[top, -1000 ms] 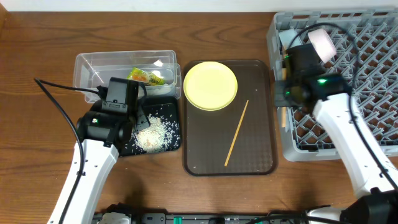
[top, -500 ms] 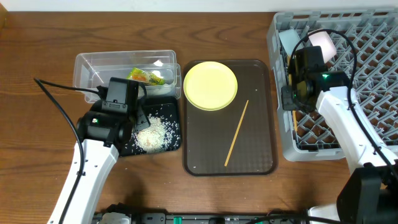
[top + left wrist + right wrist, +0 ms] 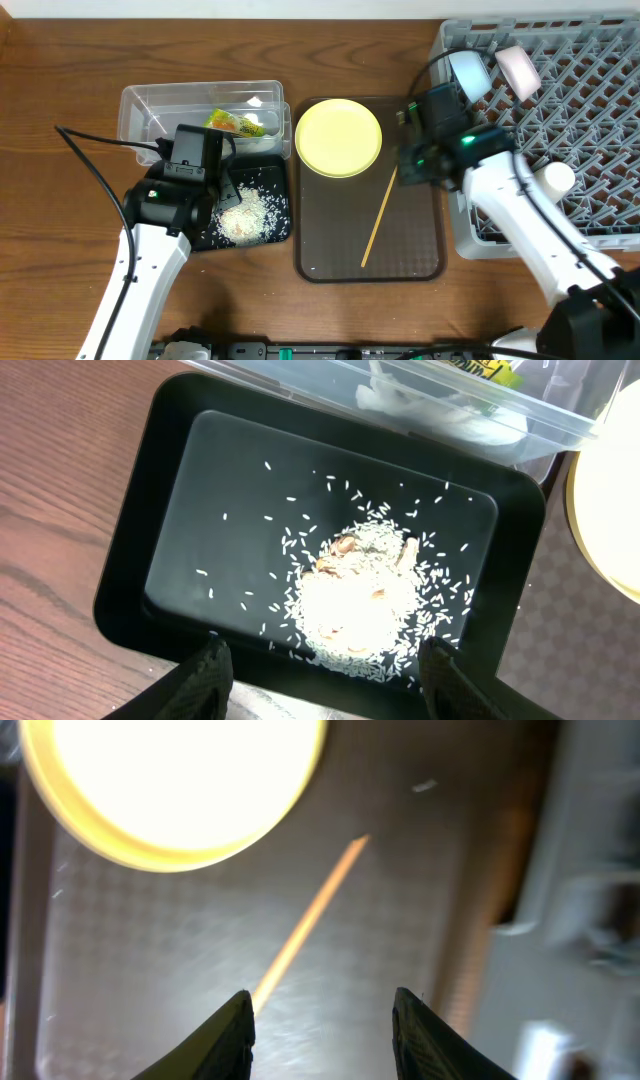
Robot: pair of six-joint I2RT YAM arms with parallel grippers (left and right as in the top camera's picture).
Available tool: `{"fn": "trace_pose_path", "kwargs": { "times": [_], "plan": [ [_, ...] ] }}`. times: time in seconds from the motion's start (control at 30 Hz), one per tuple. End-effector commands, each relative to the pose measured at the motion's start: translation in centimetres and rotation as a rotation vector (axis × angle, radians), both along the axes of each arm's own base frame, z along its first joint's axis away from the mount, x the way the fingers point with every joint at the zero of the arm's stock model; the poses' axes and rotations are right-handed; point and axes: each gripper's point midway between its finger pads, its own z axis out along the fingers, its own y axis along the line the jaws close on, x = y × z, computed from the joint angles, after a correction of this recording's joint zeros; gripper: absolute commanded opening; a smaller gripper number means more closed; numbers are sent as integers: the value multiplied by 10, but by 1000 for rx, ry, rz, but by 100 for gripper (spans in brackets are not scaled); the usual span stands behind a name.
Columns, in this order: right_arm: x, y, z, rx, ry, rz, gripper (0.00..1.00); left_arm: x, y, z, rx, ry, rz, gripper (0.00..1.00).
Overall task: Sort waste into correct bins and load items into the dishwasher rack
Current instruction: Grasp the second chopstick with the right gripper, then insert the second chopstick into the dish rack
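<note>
The yellow plate (image 3: 339, 137) and one wooden chopstick (image 3: 380, 213) lie on the brown serving tray (image 3: 330, 250). My right gripper (image 3: 408, 170) hovers open and empty over the chopstick's upper end; the right wrist view shows the gripper (image 3: 320, 1020), chopstick (image 3: 310, 920) and plate (image 3: 170, 780). My left gripper (image 3: 222, 190) is open and empty above the black tray (image 3: 282, 235) holding rice scraps (image 3: 243, 215). In the left wrist view the gripper (image 3: 325, 675) is over the near rim of the black tray (image 3: 130, 560) and the rice (image 3: 360, 600). The snack wrapper (image 3: 235, 123) lies in the clear tub (image 3: 140, 105).
The grey rack (image 3: 600, 120) at the right holds a light-blue bowl (image 3: 468, 72), a pink bowl (image 3: 518, 68) and a small white cup (image 3: 557, 178). Its left wall (image 3: 590, 870) stands close to my right gripper. A black cable (image 3: 100, 140) trails left of the left arm.
My right arm has swung left from the rack's left wall to above the brown tray, by the chopstick's upper end. The white cup now shows in the rack. The left arm has not moved.
</note>
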Motion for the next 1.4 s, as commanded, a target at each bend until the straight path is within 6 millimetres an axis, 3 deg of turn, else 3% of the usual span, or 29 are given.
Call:
{"fn": "trace_pose_path", "kwargs": {
  "times": [0.0,0.27,0.5,0.57,0.67,0.8,0.9,0.97,1.23,1.37],
  "plan": [
    [-23,12,-35,-21,102,-104,43,2,4,4,12,-10,16,63],
    [-61,25,-92,-91,242,-213,42,2,4,4,11,-11,16,63],
    [-70,34,-117,-116,278,-228,40,2,4,4,11,-10,16,63],
    [-72,33,-120,-122,290,-245,33,2,4,4,11,-10,16,63],
    [-72,30,-120,-130,296,-252,7,2,4,4,11,-10,16,63],
    [-69,18,-117,-133,302,-286,1,2,4,4,11,-10,16,63],
    [-57,-1,-103,-145,263,-337,1,2,4,4,11,-10,16,63],
    [-42,-18,-83,-153,204,-352,1,2,4,4,11,-10,16,63],
    [28,-76,42,-123,-141,-195,1,2,4,4,11,-11,16,63],
    [36,-104,58,-175,-189,-144,1,2,4,4,11,-11,16,63]
  ]
}}
